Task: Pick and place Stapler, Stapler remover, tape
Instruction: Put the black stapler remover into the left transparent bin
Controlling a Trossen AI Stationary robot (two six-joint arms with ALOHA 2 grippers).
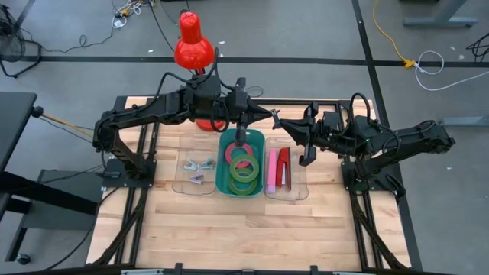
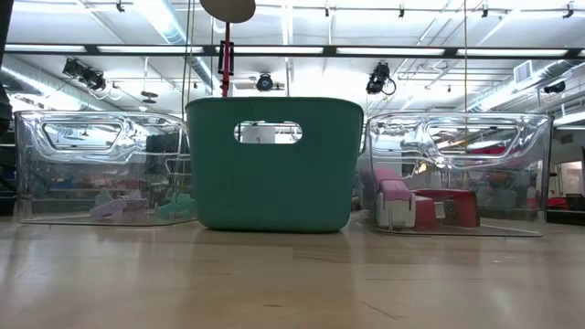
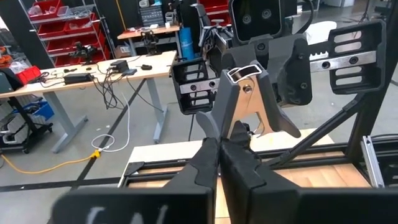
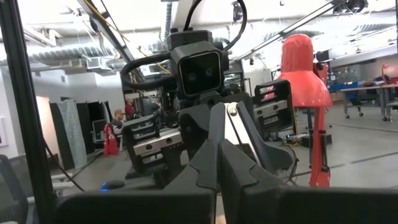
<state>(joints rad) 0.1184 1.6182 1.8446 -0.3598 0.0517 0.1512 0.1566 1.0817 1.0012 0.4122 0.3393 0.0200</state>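
Tape rolls (image 1: 244,166) are sitting in the green bin (image 1: 261,139), centre of the table: one red ring toward the back, two green rings overlapping toward the front, all lying flat. In the low view the bin (image 2: 274,164) is showing as an opaque teal tub with a handle slot, hiding the rolls.

Staplers (image 1: 279,168) are lying in the clear tray (image 1: 299,187) just right of the bin: a pink one and a red one side by side, long axes running front to back. In the low view they (image 2: 416,203) are showing through the tray wall, pink nearer the bin, red beyond it.

Staple removers (image 1: 198,168) are lying in the clear tray (image 1: 177,183) just left of the bin: small pale pieces, teal and lilac, scattered loosely. Low view is showing them (image 2: 137,206) blurred through the plastic.

Left gripper (image 1: 273,116) is hovering above the bin's back edge, fingers (image 3: 205,163) nearly closed, pinching a small grey staple remover. Right gripper (image 1: 278,124) is hanging just beside it, tip to tip, over the back of the stapler tray, fingers (image 4: 231,163) pressed together, also holding that remover.

Red desk lamp (image 1: 192,46) is standing on the table's back edge on the left arm's side.
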